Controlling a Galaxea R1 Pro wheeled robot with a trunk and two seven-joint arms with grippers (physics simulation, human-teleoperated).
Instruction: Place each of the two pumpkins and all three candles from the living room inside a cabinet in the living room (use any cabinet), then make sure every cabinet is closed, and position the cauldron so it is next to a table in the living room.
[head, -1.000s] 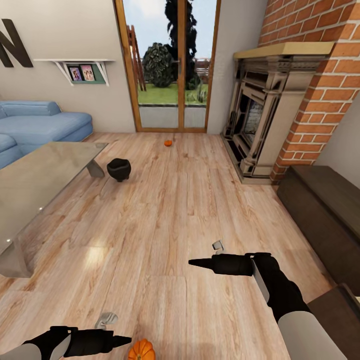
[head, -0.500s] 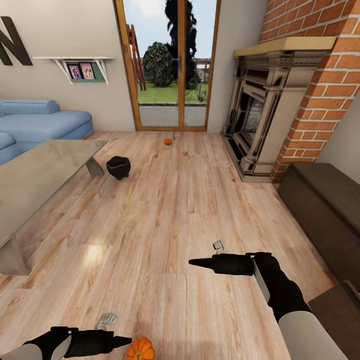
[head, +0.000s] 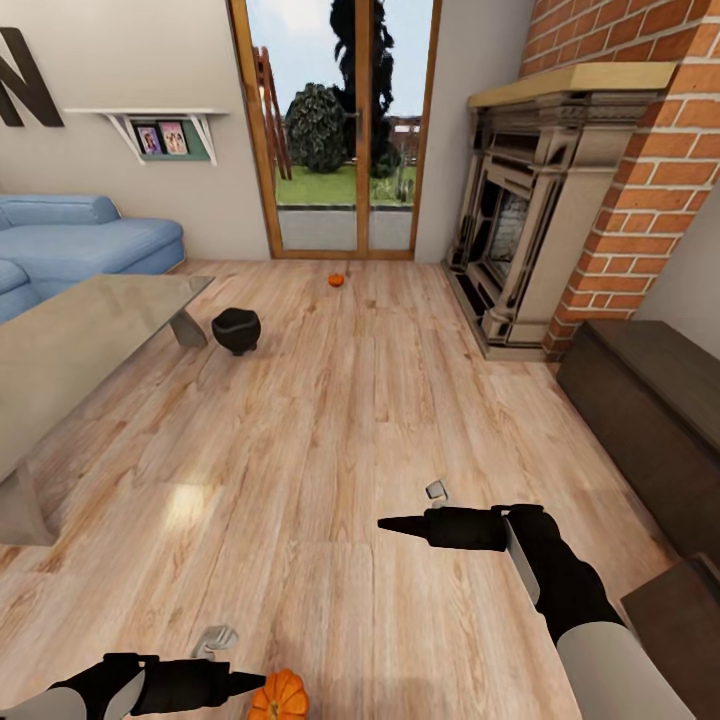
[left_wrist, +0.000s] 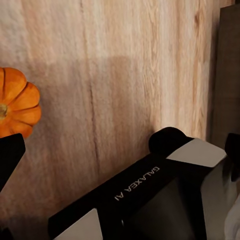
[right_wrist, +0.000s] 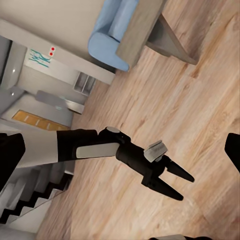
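Pumpkin (head: 280, 694) sits at the head view's bottom edge, just beside the left gripper (head: 245, 683) tip; the right wrist view shows that gripper's fingers (right_wrist: 175, 172) parted and empty. Right gripper (head: 392, 523) hovers lower centre, open and empty. Bare floor (head: 330, 430) reaches the cauldron (head: 236, 330) beside the table (head: 70, 345), a second pumpkin (head: 336, 280) and the cabinet (head: 650, 400).

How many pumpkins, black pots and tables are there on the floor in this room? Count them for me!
Pumpkins: 2, a near pumpkin by the left gripper and a far pumpkin near the glass door.
Cauldron: 1
Table: 1
Total: 4
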